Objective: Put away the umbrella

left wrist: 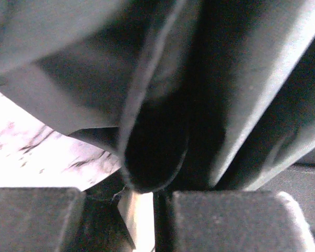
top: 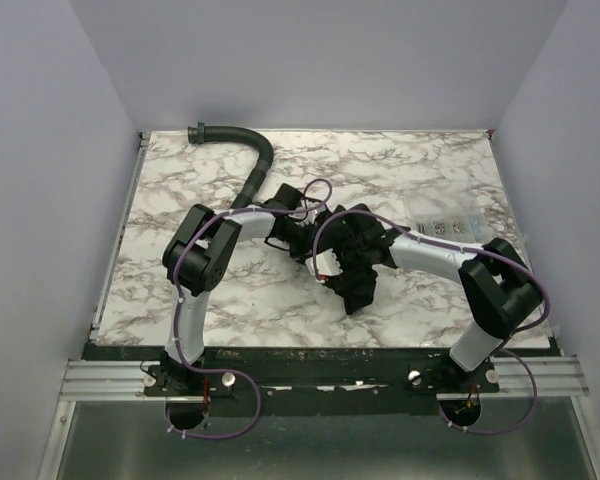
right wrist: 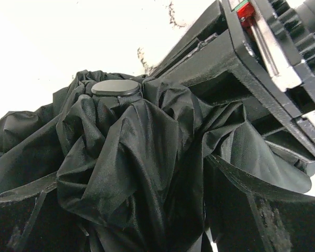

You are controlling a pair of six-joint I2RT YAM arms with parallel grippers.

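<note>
marbled worktop (top: 430,170) carries the umbrella (top: 358,265), bunched at its middle. we seem to be gathering it: right fingers (right wrist: 262,210) straddle it, grip unclear; left fingers (left wrist: 226,220) nearly closed under a fold. next, we'd squeeze tighter.

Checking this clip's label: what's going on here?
Both arms meet at the black umbrella, which lies crumpled on the marble table. The right end effector straddles its bunched canopy, fingers wide on either side. The left end effector is pressed against a fabric fold, fingers almost together; whether it pinches anything is unclear.
</note>
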